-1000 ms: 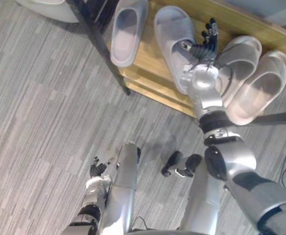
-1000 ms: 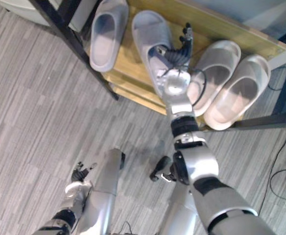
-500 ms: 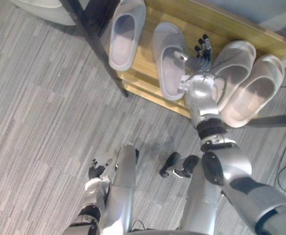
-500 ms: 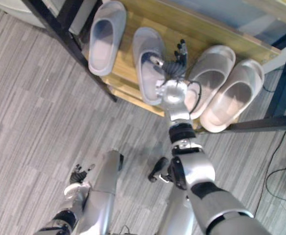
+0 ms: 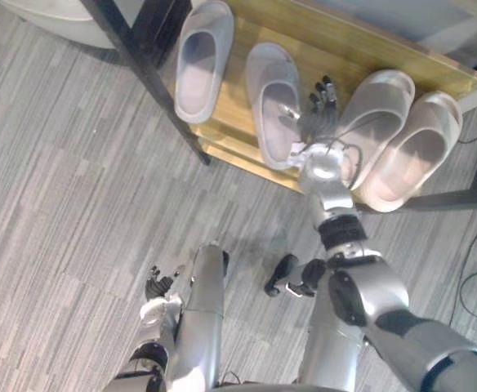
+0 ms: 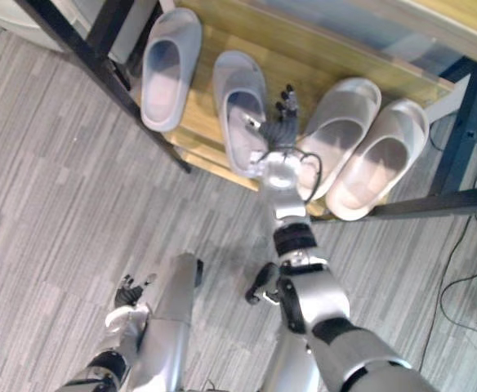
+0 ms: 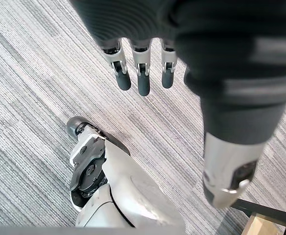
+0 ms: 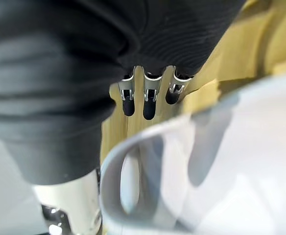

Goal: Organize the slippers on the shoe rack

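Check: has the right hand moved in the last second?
Yes: the right hand drew back toward the shoe rack's front edge, judged against the beige slipper beside it.

Open shelf board (image 5: 237,102) between the two grey slippers (image 5: 202,61); beige pair (image 5: 381,114) seemingly touch, leaving no gap.

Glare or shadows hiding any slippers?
Left eye view: pale sheen at the back of the shelf, nothing hidden. Right eye view: toe pockets of beige slippers shaded, outlines plain. Right wrist view: grey slipper strap shades its footbed.

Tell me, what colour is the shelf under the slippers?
The shelf is yellowish wood; left eye view shows it best.
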Motion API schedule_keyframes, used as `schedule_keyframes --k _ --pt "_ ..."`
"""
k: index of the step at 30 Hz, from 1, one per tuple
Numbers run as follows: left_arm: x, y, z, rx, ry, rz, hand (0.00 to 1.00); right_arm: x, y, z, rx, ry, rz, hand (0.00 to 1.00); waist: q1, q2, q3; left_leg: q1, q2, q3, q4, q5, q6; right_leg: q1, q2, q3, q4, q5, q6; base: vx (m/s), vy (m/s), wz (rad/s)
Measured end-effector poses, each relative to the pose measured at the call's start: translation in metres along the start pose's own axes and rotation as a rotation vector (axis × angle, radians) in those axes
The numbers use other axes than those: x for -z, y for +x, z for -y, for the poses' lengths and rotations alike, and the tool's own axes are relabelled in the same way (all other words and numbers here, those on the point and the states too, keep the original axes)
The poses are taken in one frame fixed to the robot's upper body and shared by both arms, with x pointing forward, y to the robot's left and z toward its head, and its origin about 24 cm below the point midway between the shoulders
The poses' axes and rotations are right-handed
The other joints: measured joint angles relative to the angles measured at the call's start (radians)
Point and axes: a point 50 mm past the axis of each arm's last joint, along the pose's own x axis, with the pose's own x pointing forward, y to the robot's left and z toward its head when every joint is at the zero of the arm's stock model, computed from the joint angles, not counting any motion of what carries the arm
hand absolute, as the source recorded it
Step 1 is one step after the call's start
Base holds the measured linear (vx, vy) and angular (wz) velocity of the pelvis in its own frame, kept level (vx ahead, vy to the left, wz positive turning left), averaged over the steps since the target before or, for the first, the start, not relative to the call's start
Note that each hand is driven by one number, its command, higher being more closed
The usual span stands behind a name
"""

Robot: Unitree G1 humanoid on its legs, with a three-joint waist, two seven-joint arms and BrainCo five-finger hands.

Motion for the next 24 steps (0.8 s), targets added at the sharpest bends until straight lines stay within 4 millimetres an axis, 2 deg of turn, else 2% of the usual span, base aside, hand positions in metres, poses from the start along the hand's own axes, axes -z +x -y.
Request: schedule_keyframes --k 2,5,8,11,13,18,24 --pt "-0.002 0.000 0.000 0.002 -0.002 0.009 0.00 0.009 -0.017 -0.005 -0.027 0.080 -0.011 0.00 -0.003 -0.003 0.002 0.022 0.005 0.004 -0.016 0.000 0.000 0.018 0.006 0.001 -0.013 0.001 0.001 0.02 -0.012 -0.05" --pt "-0.004 0.001 -0.001 0.000 -0.006 0.018 0.00 0.015 -0.029 -0.008 -0.041 0.139 -0.024 0.00 -0.006 -0.013 0.007 0.036 0.005 0.008 -0.026 0.001 -0.002 0.027 0.007 0.003 -0.017 -0.001 0.004 0.00 0.000 0.00" --pt "-0.007 0.001 -0.002 -0.004 -0.010 0.025 0.00 0.025 -0.037 -0.008 -0.048 0.161 -0.061 0.00 -0.006 -0.022 0.012 0.043 0.006 0.005 -0.030 0.001 -0.003 0.036 0.011 -0.001 -0.021 -0.005 0.012 0.00 0.000 0.00" --pt "-0.009 0.002 -0.002 -0.003 -0.010 0.033 0.00 0.026 -0.044 -0.009 -0.052 0.218 -0.067 0.00 -0.006 -0.027 0.017 0.042 0.004 0.006 -0.030 0.001 -0.003 0.036 0.010 -0.001 -0.022 -0.007 0.015 0.00 0.000 0.00" --pt "-0.011 0.002 -0.003 -0.004 -0.008 0.041 0.00 0.026 -0.045 -0.014 -0.074 0.219 -0.066 0.00 -0.006 -0.035 0.022 0.042 0.004 0.005 -0.030 0.001 -0.003 0.037 0.010 -0.001 -0.022 -0.007 0.016 0.01 0.001 0.02" --pt "-0.013 0.003 -0.002 0.000 -0.007 0.047 0.00 0.025 -0.045 -0.016 -0.074 0.282 -0.073 0.00 -0.003 -0.035 0.032 0.040 -0.002 -0.001 -0.031 0.001 -0.003 0.043 0.005 -0.007 -0.024 -0.013 0.028 0.02 0.003 0.06" --pt "-0.015 0.003 0.002 0.009 -0.002 0.049 0.00 0.011 -0.034 -0.020 -0.066 0.351 -0.041 0.00 0.002 -0.024 0.050 0.027 -0.020 -0.015 -0.032 0.004 -0.003 0.043 -0.014 -0.022 -0.016 -0.016 0.028 0.03 -0.001 0.12"
